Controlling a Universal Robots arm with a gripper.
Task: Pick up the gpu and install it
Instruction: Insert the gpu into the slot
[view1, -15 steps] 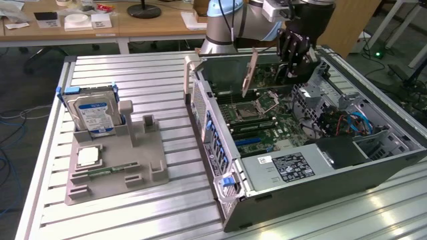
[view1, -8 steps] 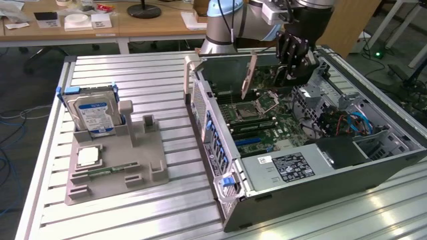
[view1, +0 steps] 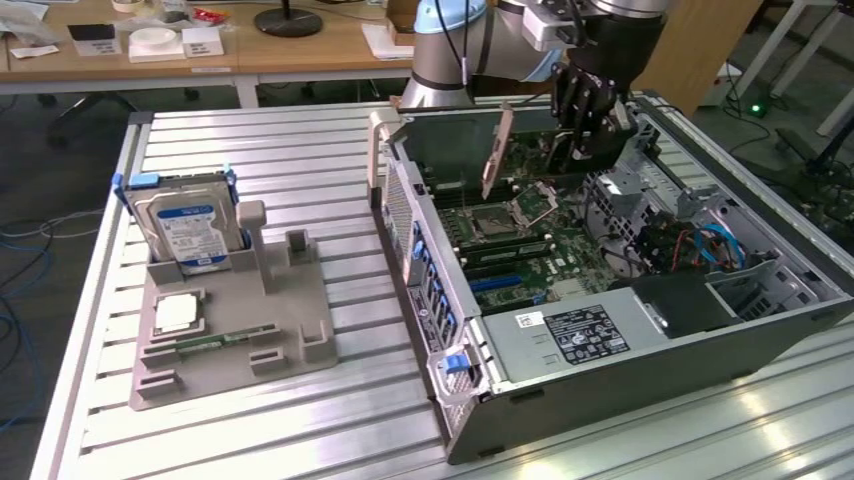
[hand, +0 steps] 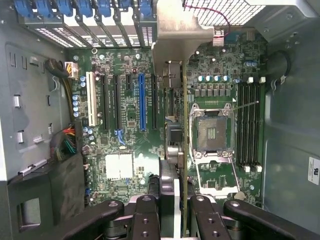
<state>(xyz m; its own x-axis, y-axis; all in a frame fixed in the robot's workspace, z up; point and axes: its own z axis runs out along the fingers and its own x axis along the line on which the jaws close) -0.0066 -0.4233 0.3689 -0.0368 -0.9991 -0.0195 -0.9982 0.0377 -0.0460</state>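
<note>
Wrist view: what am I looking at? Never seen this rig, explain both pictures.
One robot arm with a gripper works over an open computer case on a slatted metal table. The exterior view comes from a camera off the arm; the wrist view looks down past the gripper at the motherboard. The gripper is shut on a graphics card, seen edge-on, not in a slot. Beside the case, a grey holder carries a hard drive, a processor chip and a memory stick.

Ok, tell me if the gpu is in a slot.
Out: the gripper holds the gpu edge-on above the motherboard, near the processor socket.
</note>
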